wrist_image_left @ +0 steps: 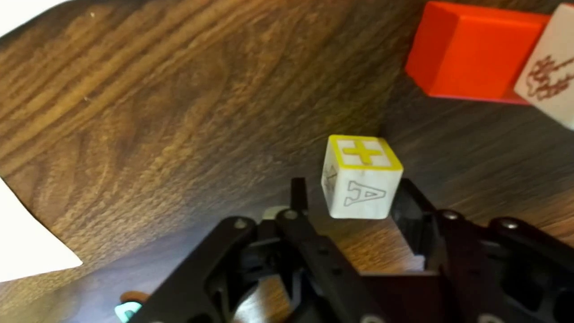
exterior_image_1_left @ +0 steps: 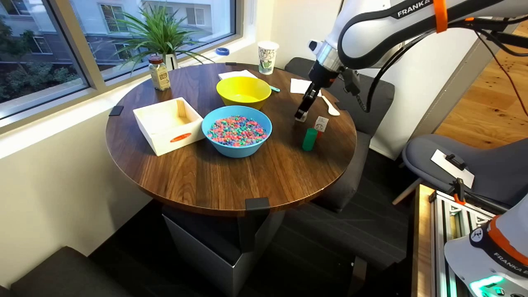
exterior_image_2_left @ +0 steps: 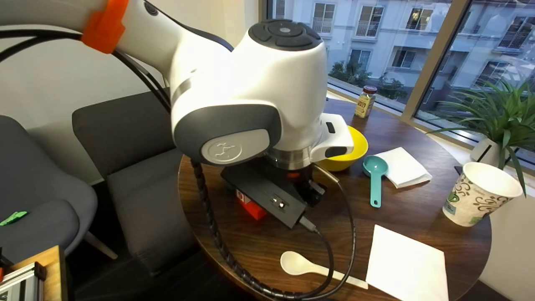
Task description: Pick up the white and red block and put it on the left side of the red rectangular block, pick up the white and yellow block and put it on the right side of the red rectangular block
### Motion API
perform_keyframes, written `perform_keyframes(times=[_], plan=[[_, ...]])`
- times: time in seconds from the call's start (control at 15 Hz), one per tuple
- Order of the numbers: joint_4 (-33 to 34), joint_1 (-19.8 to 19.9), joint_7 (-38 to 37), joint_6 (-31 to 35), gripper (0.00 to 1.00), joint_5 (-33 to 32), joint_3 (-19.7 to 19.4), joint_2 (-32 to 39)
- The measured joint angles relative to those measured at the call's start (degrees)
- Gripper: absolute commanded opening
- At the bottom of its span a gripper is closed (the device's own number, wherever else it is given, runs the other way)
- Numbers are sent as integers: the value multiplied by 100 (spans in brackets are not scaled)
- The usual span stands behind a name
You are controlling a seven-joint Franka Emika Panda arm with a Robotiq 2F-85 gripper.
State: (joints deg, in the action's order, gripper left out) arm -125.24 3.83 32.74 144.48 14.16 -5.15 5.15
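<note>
Gripper (wrist_image_left: 352,197) stands wider than the white and yellow block (wrist_image_left: 362,179) between its fingertips, a gap showing on one side. Nearby, the white and red block (wrist_image_left: 550,76) sits atop one end of the red rectangular block (wrist_image_left: 484,54).

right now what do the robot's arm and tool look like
The arm is white with dark panels, white FRANKA lettering, an orange band and black cables. Beyond a silvery ring, the tool is black, its two jointed fingers dotted with small round screws.
</note>
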Motion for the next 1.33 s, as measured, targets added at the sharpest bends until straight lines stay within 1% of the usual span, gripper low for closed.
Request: perform_keyframes(times=[0.07,0.13,0.67,0.93,1.33], plan=[[18,22,12,-2,13,4,24,21],[35,40,20,-2,9,5,43,39],[91,86,21,-5,10,4,88,-20],[72,85,20,-11,10,0,108,-160],[-22,81,-14,-208,10,-92,125,-470]])
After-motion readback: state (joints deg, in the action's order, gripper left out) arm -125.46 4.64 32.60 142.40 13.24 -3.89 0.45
